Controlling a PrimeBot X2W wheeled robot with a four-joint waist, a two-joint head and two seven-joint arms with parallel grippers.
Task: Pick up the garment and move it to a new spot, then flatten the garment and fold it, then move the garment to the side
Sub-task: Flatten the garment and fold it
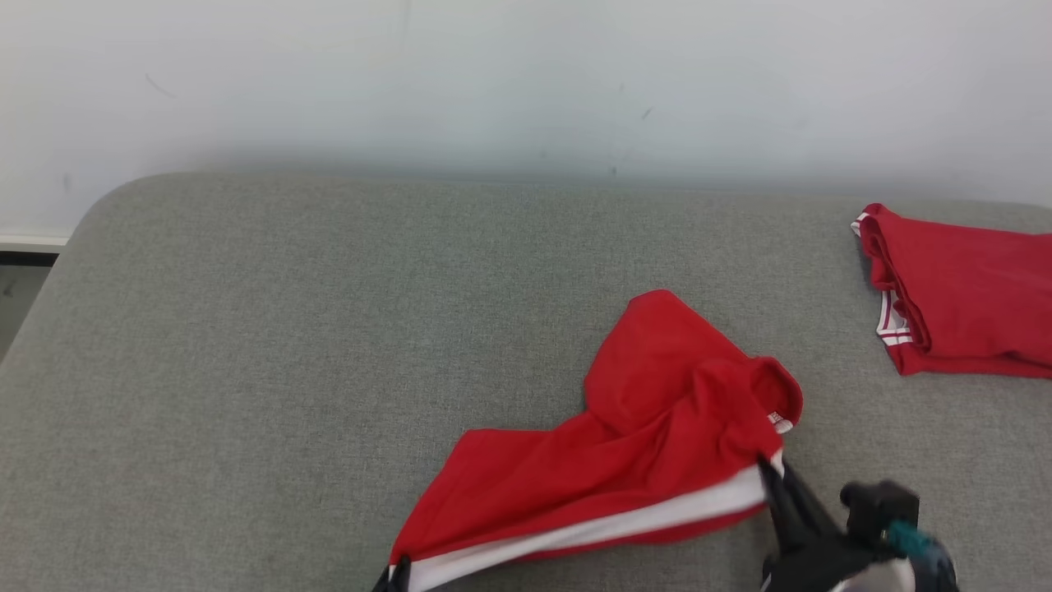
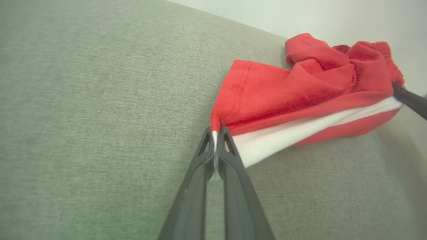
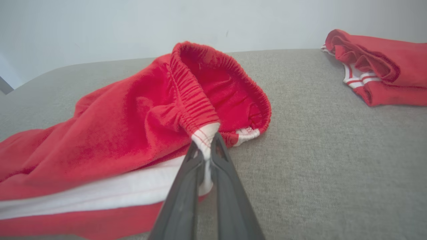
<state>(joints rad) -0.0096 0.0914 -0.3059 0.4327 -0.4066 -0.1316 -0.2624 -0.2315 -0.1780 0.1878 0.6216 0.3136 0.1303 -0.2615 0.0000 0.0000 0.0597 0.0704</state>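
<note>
On the grey cushion [image 1: 246, 345], the red shorts [image 1: 649, 427] lie near the front edge, long axis running left to right between both arms. A folded red garment [image 1: 970, 304] sits well apart at right. The left gripper [image 2: 216, 131] has its jaws clamped on the hem corner, and the right gripper [image 3: 206, 141] on the waistband end.

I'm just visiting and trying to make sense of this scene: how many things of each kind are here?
Red garments: 2 (shorts, folded garment)
Grippers: 2 (left gripper, right gripper, both shut on the shorts)
Grey cushion: 1
Total: 5
</note>
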